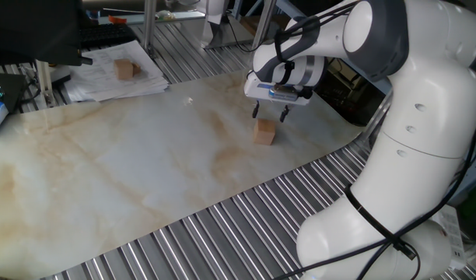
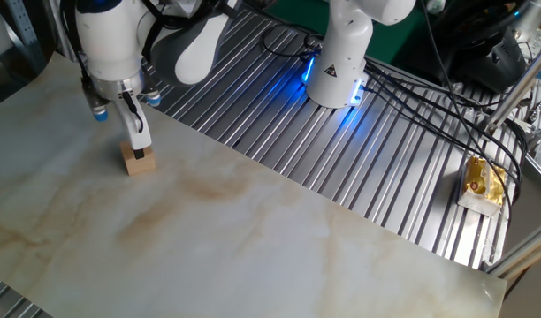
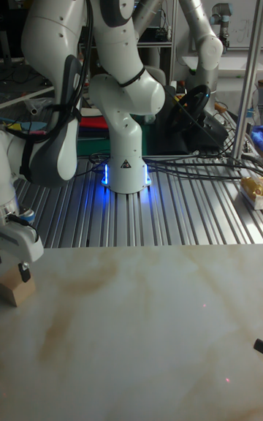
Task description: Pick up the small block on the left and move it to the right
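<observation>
My gripper (image 1: pixel 270 115) hangs just above the small light-tan wooden cube (image 1: pixel 264 131), fingers spread apart and holding nothing. The cube sits flat on the pale marbled surface (image 1: pixel 145 171) near its edge by the ribbed metal. A darker brown wooden cube (image 1: pixel 126 69) rests on papers (image 1: pixel 98 82) well apart.

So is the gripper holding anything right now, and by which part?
Nothing is held. The gripper is open, fingers just above the small block, which sits on the table.
</observation>
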Robot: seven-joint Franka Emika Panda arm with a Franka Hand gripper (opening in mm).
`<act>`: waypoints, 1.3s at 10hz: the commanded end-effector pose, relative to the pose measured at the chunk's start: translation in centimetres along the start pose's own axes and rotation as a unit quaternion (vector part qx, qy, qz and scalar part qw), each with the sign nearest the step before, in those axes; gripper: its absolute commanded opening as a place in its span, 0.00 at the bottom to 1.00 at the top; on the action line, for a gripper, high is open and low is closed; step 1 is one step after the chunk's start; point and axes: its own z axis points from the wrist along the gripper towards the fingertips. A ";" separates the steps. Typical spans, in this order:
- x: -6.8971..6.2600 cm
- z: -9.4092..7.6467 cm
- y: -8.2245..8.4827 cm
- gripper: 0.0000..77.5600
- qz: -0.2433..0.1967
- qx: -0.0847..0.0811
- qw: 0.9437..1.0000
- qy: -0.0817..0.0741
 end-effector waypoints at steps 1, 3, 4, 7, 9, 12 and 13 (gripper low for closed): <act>0.1 1.2 0.2 1.00 0.038 -0.002 0.999 -0.006; 0.1 1.4 0.2 1.00 0.037 -0.003 0.999 -0.006; 0.1 1.5 0.2 1.00 0.035 -0.003 0.999 -0.005; 0.5 2.0 0.1 1.00 0.037 -0.004 0.999 -0.007; 0.6 2.2 0.1 1.00 0.038 -0.004 0.999 -0.008; 0.7 2.3 0.0 1.00 0.038 -0.003 0.999 -0.008; 0.8 2.4 -0.1 1.00 0.038 -0.003 0.999 -0.008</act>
